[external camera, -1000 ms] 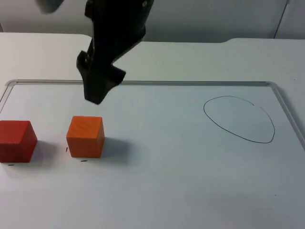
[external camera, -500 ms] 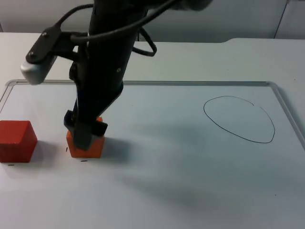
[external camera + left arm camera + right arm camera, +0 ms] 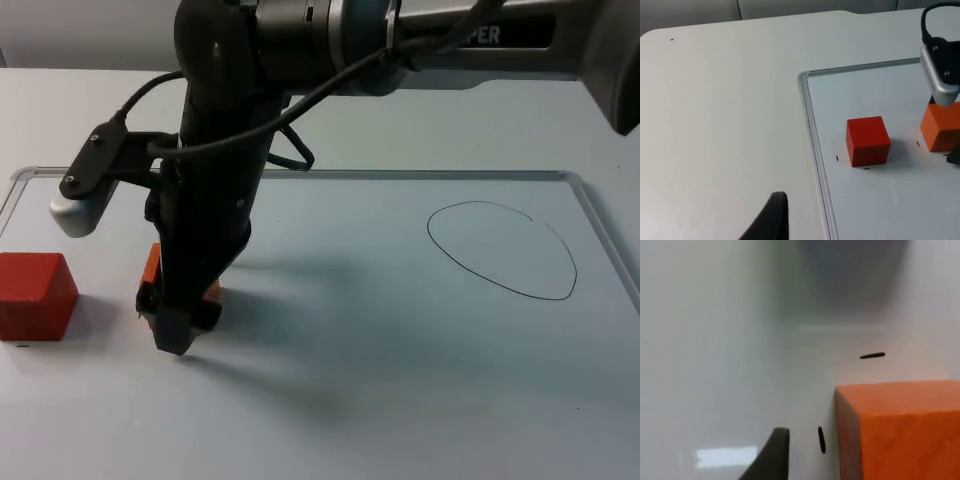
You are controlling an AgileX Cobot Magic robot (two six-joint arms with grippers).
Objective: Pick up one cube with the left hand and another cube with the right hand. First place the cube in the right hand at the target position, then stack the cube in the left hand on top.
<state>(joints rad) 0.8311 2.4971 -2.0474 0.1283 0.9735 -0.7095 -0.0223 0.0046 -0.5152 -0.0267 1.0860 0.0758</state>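
A: Orange cube point(image 3: 152, 268), wood grain faintly visible on its side in the right wrist view point(image 3: 900, 430). Sits on the whiteboard point(image 3: 400, 380) at its left part, mostly hidden in the top view behind the right gripper point(image 3: 178, 322).

B: Gripper state?

A: Down over the cube, tip at board level. One black fingertip point(image 3: 771, 452) stands just beside the cube's face with a gap between them; the other finger can't be made out. Cannot tell whether the fingers are spread or closed on the cube.

B: Second cube?

A: Red cube point(image 3: 34, 294), left of the orange one, apart from it, near the board's left frame. The left wrist view shows the two side by side, red cube point(image 3: 867, 141) whole, orange cube point(image 3: 941, 126) partly cut off.

B: Anything around them?

A: Small black tick marks point(image 3: 872, 355) drawn on the board beside the cubes' corners. A hand-drawn oval outline point(image 3: 503, 250) on the board's right part, well apart from both cubes. Board lies on the white table point(image 3: 80, 110).

B: Left gripper?

A: One dark fingertip point(image 3: 771, 220) over the bare table, off the board's left frame, waiting. Finger state cannot be told.
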